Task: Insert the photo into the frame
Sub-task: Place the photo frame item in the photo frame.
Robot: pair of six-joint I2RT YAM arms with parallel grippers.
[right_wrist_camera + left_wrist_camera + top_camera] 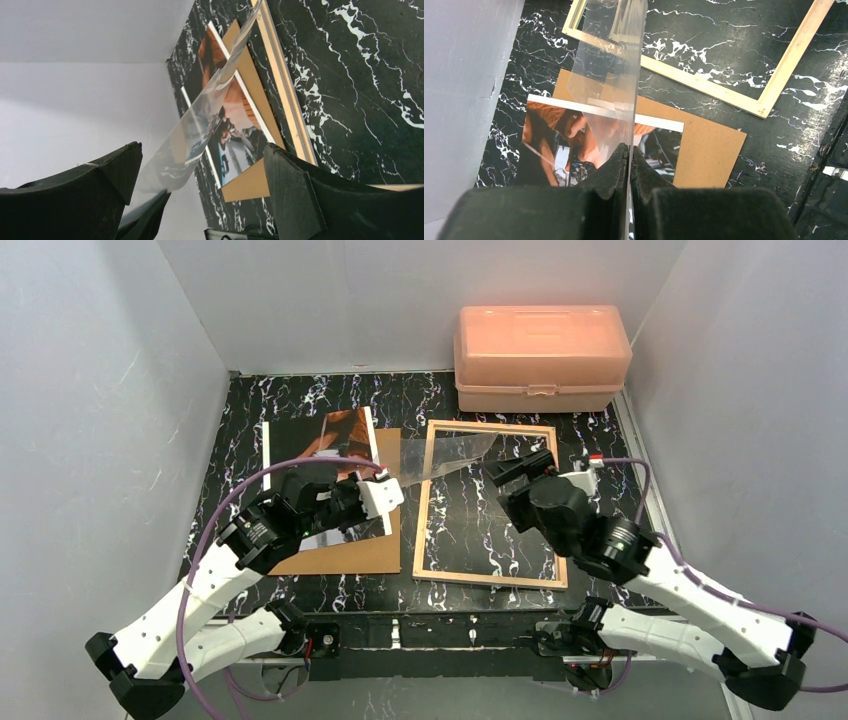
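The photo (335, 432) lies at the left on a brown backing board (350, 555); it also shows in the left wrist view (554, 145) and the right wrist view (235, 107). The frame (422, 510) lies flat at centre, wood side up and empty, with the marble table showing through it. My left gripper (390, 490) is shut on the edge of a clear pane (450, 455) and holds it tilted in the air, between the photo and the frame's top left corner. In the left wrist view the pane (614, 60) stands edge-on between the closed jaws (629, 150). My right gripper (518, 466) is open and empty over the frame's upper right part.
A peach plastic box (540, 358) stands at the back right against the wall. White walls close in the left, back and right sides. The backing board (709, 150) sticks out from under the photo toward the frame (704, 84).
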